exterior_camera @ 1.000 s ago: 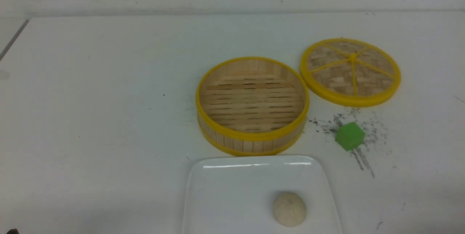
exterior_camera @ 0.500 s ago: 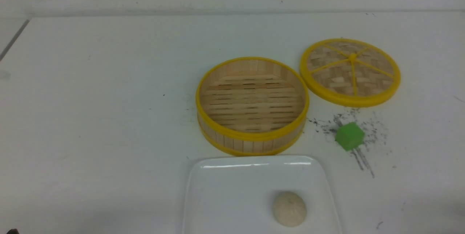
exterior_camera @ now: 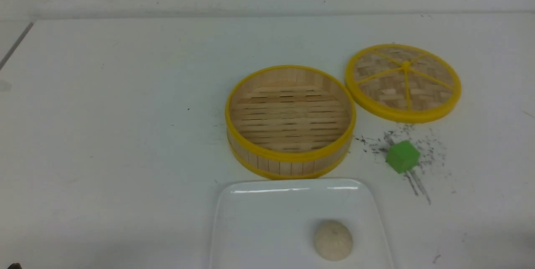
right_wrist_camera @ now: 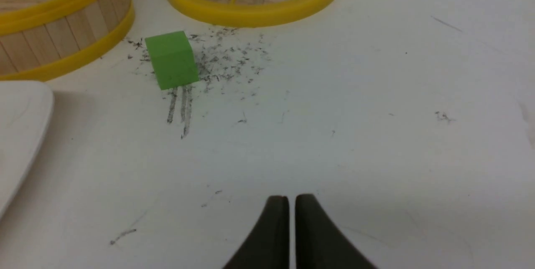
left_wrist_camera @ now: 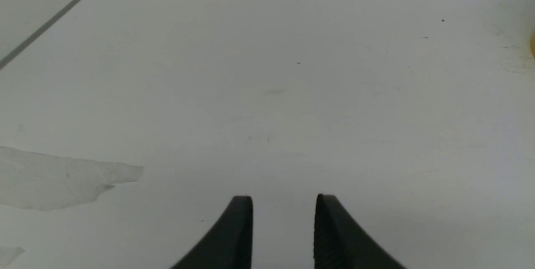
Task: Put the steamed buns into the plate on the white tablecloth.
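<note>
Tablecloth [exterior_camera: 104, 114] filled nearly all I saw from the front: plain white, flat, with a patch of dark specks and a few scuff streaks right of centre. Next in size, plate [exterior_camera: 259, 219] sat at the near edge of that view, glossy white, rounded corners, shallow rim, its near part cut off by the frame. Steamer basket [exterior_camera: 290, 120] stood just beyond the plate's far rim, open, yellow bands top and bottom, slatted floor bare; I couldn't tell if basket and plate touched. Woven lid [exterior_camera: 403, 82] lay flat to the right of the basket and a bit farther back, close beside it. Bun [exterior_camera: 333, 239] rested on the plate's right half, dome up, faint pleats on top, nothing gripping it. Green cube [exterior_camera: 402, 156] sat on the speckled patch, between lid and plate, touching neither.

Neither arm showed in the front view, so I went by the wrist cameras. Left gripper [left_wrist_camera: 284, 202] hung over bare cloth, well away from everything, fingers apart with a clear gap and nothing between them. Right gripper [right_wrist_camera: 291, 201] was over scuffed cloth, near side of the cube, fingers drawn together to a thin slit, holding nothing.
</note>
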